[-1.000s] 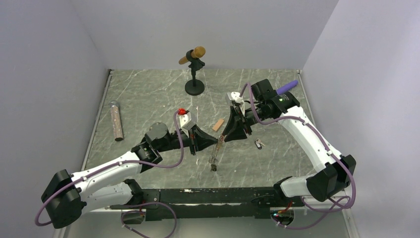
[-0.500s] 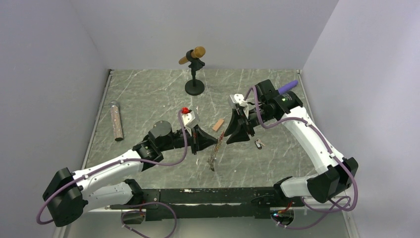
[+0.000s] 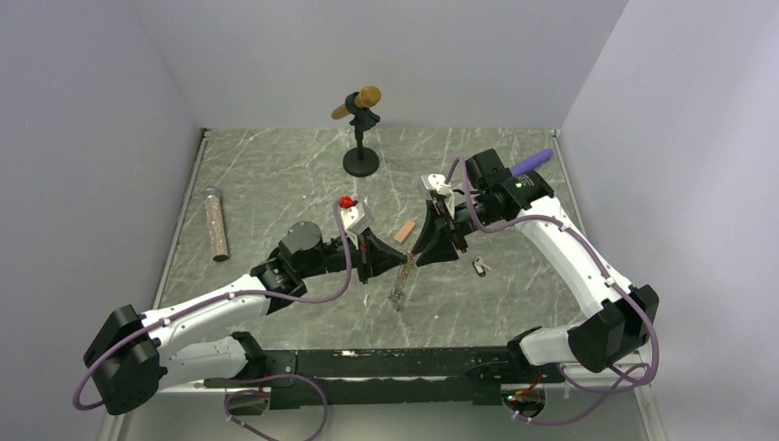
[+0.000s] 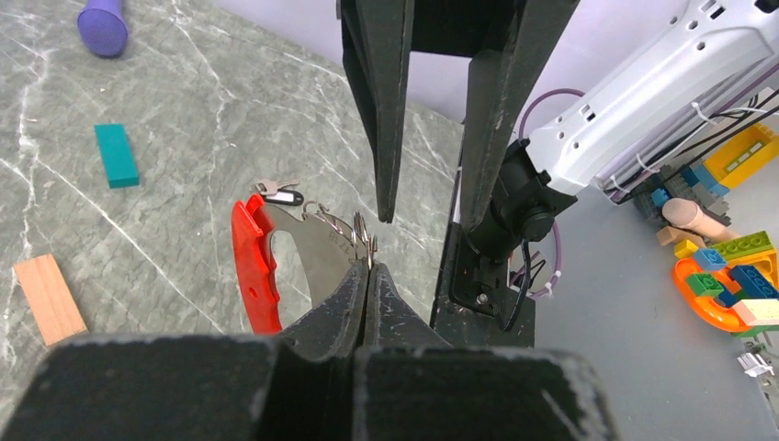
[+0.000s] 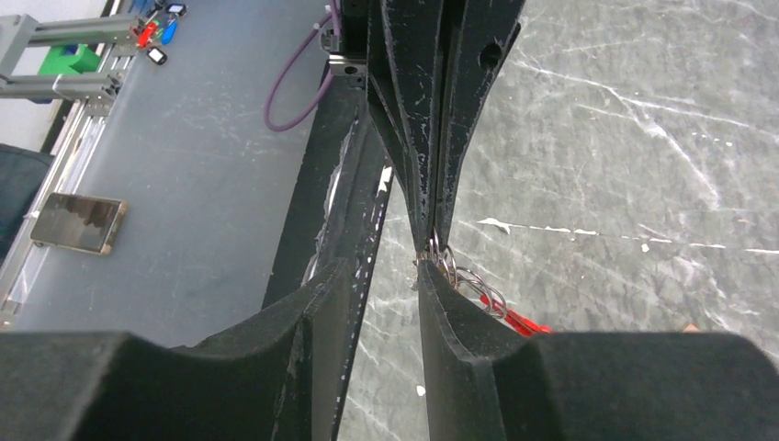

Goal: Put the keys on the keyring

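My left gripper [image 4: 369, 265] is shut on a silvery ring of the keyring [image 4: 342, 231], held above the table. The red clip [image 4: 253, 266] hangs at its left. In the top view the chain and tags of the keyring [image 3: 400, 285] dangle between the two grippers. My right gripper [image 5: 389, 266] faces the left one and stands partly open. Its right fingertip [image 5: 439, 287] sits right against the rings [image 5: 447, 262]. The keys [image 3: 479, 266] lie on the table right of both grippers, their black heads also showing in the left wrist view [image 4: 280, 194].
A tan block [image 3: 404, 231] lies just behind the grippers, and a teal block [image 4: 116, 154] farther off. A microphone stand [image 3: 360, 138] is at the back, a tube [image 3: 217, 223] at the left, a purple object [image 3: 533, 162] at the back right.
My right gripper drew back to the right, then returned to the ring. The left gripper crept slightly right, still holding the keyring.
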`<state>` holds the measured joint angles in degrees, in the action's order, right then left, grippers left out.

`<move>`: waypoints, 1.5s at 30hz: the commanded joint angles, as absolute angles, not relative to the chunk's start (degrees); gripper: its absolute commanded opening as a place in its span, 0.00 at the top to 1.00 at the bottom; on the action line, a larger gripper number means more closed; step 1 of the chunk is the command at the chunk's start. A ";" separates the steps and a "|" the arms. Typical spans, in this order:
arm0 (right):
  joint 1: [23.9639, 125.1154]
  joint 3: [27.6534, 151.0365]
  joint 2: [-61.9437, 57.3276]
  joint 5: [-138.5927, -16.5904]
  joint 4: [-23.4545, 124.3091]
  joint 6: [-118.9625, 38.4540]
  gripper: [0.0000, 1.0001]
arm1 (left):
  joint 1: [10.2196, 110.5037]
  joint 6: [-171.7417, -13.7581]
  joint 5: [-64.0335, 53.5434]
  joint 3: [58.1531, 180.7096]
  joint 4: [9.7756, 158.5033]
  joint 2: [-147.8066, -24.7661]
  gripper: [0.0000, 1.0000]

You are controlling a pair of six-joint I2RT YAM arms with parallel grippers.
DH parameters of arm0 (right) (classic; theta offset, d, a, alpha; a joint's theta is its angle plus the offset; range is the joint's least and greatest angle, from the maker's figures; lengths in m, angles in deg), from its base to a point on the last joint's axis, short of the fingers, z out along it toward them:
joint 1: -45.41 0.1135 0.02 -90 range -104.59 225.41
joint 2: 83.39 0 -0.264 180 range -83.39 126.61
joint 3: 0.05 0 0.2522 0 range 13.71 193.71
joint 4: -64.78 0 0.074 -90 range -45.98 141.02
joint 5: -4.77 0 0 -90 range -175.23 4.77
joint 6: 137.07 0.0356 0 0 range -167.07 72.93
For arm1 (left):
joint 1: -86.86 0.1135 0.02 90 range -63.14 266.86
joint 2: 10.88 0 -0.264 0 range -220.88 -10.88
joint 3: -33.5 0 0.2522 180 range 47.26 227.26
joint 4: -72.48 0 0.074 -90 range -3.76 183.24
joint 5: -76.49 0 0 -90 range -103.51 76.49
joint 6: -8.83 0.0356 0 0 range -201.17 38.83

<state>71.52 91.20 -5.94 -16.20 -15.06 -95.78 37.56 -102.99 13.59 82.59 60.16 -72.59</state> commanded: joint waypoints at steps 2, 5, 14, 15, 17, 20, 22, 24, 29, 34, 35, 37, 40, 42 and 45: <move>72.34 90.12 -5.83 -16.68 -11.26 -92.96 0.63 | 37.76 -104.62 13.58 85.41 54.28 -72.40 1.00; 72.46 89.96 -5.87 -17.69 -10.35 -91.99 0.63 | 37.74 -104.83 13.73 85.24 53.93 -72.40 1.00; 72.42 89.28 -6.85 -20.53 -6.99 -88.80 0.63 | 37.79 -104.77 13.78 84.81 54.13 -72.06 1.00; 72.42 89.17 -6.84 -20.38 -6.91 -88.69 0.63 | 37.80 -104.85 13.70 84.79 54.08 -72.05 1.00; 72.47 88.96 -6.58 -19.62 -6.81 -88.64 0.63 | 37.82 -105.03 13.64 84.84 53.70 -72.10 1.00; 72.76 89.31 -6.11 -18.52 -7.21 -88.96 0.64 | 37.81 -105.50 13.31 84.97 53.28 -72.51 1.00; 73.08 89.66 -5.65 -18.17 -7.61 -89.31 0.65 | 37.80 -106.00 12.84 85.03 52.83 -72.87 1.00; 73.34 89.89 -5.44 -18.09 -7.77 -89.38 0.66 | 37.80 -106.45 12.57 85.05 52.38 -73.20 1.00; 73.49 90.04 -5.43 -18.25 -7.25 -88.98 0.71 | 37.80 -107.18 12.23 84.97 51.72 -73.86 1.00; 73.47 89.66 -5.77 -18.39 -6.35 -88.26 0.83 | 37.78 -107.19 12.16 85.21 51.96 -74.15 1.00; 73.45 89.56 -5.85 -18.42 -6.29 -88.21 0.87 | 37.81 -107.19 12.16 85.23 52.03 -74.18 1.00; 73.46 89.67 -5.90 -18.37 -6.36 -88.37 0.96 | 37.75 -107.19 12.20 85.30 52.18 -74.31 1.00; 73.48 89.80 -6.00 -18.54 -6.65 -88.76 1.00 | 37.74 -107.19 12.16 85.40 52.67 -74.42 1.00; 73.49 89.76 -6.34 -18.81 -6.65 -88.82 1.00 | 37.77 -107.17 12.29 85.41 53.45 -74.34 1.00; 73.44 89.61 -6.63 -19.18 -6.81 -89.08 1.00 | 37.77 -106.48 11.63 85.34 55.45 -73.67 0.82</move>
<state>72.79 88.95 -5.41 -21.73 -7.96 -88.85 37.80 -106.36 12.82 82.64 56.66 -74.17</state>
